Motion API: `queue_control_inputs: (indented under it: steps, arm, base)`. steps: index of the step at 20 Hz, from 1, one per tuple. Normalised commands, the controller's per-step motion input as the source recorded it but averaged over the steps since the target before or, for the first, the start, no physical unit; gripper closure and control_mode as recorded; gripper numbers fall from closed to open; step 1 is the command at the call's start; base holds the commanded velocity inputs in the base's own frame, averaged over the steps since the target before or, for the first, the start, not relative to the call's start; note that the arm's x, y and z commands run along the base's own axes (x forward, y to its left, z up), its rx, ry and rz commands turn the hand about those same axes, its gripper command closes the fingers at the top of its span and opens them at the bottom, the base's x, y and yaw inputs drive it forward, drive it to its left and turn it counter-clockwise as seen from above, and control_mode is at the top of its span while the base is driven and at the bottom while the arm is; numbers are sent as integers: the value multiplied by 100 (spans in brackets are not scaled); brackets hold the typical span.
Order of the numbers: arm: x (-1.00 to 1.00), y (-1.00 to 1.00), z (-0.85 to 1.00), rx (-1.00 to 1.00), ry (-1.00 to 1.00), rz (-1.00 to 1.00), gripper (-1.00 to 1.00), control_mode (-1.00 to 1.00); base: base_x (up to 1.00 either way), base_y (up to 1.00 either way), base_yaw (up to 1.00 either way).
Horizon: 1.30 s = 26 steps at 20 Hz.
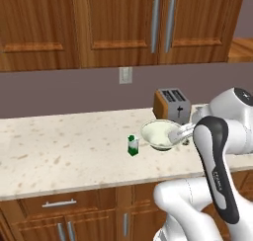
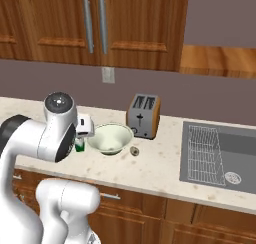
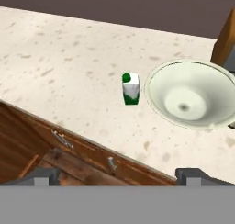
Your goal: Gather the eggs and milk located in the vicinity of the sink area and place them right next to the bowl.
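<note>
Hovering above the counter [image 3: 69, 67] edge, the end effector [image 3: 118, 176] looks down with its two dark fingertips [image 3: 39, 177] set wide apart and nothing between them; in the left base view the end effector [image 1: 179, 134] sits over the right rim of the bowl [image 1: 159, 134], partly hidden by the arm; milk carton [image 3: 131, 88] stands upright on the counter, just left of the bowl [image 3: 193, 94] in hand view, near but not touching; same in left base view, milk [image 1: 132, 145] just beside the bowl's left side; in right base view the carton [image 2: 80, 145] is mostly hidden behind the arm, only the green band shows; bowl [image 2: 111, 138] is upright, empty, pale cream-green; small round object [image 2: 134, 151] lies on the counter just right of the bowl, too small to tell if it's the egg or a ring-like disc; toaster [image 2: 143, 115] stands behind the bowl against the wall, also seen in left base view [image 1: 172, 105]; sink [image 2: 220, 158] with wire rack [image 2: 205, 153] sits well right of the bowl; wall outlet [image 1: 125, 75] above the counter; wood cabinets [image 1: 113, 22] overhead, drawers below.
</note>
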Motion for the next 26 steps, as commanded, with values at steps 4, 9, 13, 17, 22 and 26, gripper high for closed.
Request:
queue_control_inputs:
  steps: [4, 9, 13, 17, 22, 26]
  arm:
    - [0, 0, 0, 0, 0, 0, -100, 100]
    - [0, 0, 0, 0, 0, 0, -100, 100]
    - [0, 0, 0, 0, 0, 0, -100, 100]
    - [0, 0, 0, 0, 0, 0, -100, 100]
    - [0, 0, 0, 0, 0, 0, -100, 100]
    - [0, 0, 0, 0, 0, 0, -100, 100]
  base:
    - [-92, -12, 0]
    - [-49, -40, 0]
    - [-10, -98, -1]
    - [0, -100, -3]
    - [0, -100, -4]
    - [0, -100, -4]
